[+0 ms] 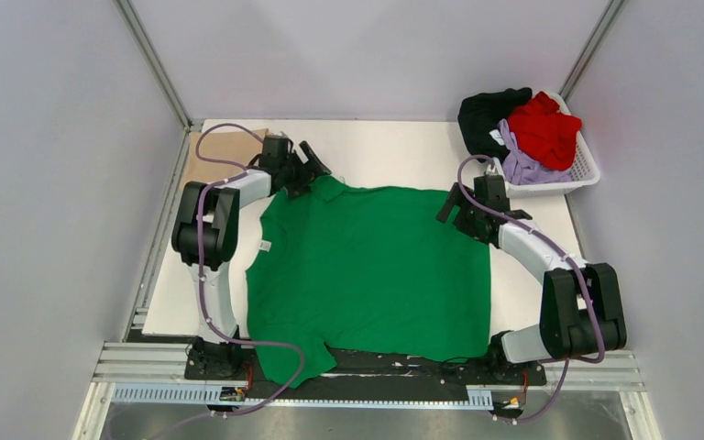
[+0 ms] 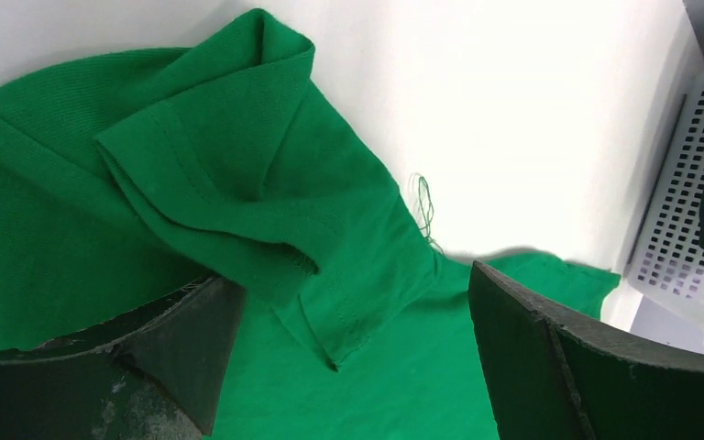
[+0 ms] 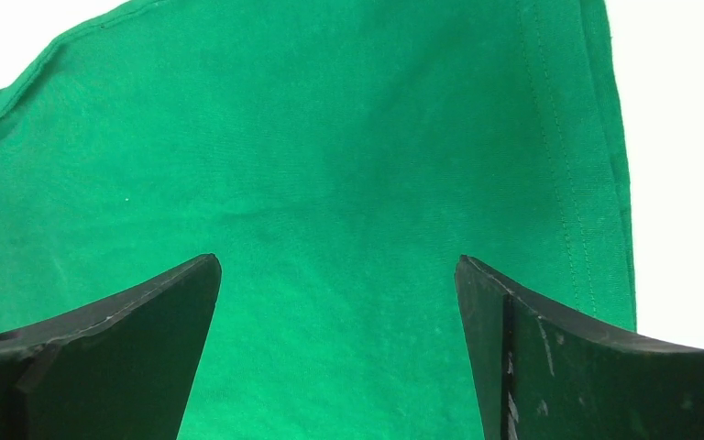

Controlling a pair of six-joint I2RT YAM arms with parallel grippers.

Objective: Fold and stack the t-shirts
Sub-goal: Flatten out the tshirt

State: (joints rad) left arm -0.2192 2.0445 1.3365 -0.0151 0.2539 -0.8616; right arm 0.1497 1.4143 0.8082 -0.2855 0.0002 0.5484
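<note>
A bright green t-shirt point(image 1: 367, 275) lies spread flat on the white table, its near edge hanging over the front. My left gripper point(image 1: 316, 170) hovers open at the shirt's far left corner. In the left wrist view its jaws point(image 2: 348, 312) straddle a crumpled, folded-over sleeve point(image 2: 229, 183) without pinching it. My right gripper point(image 1: 454, 211) is open at the far right corner; the right wrist view shows flat green cloth point(image 3: 330, 156) between its jaws point(image 3: 339, 302) and the hem at the right. A flat piece of tan cardboard lies at the back left.
A white plastic basket point(image 1: 587, 170) stands at the back right corner holding black point(image 1: 490, 115), red point(image 1: 545, 128) and lavender point(image 1: 522, 165) shirts; its wall point(image 2: 678, 229) shows in the left wrist view. Grey walls enclose the table on three sides.
</note>
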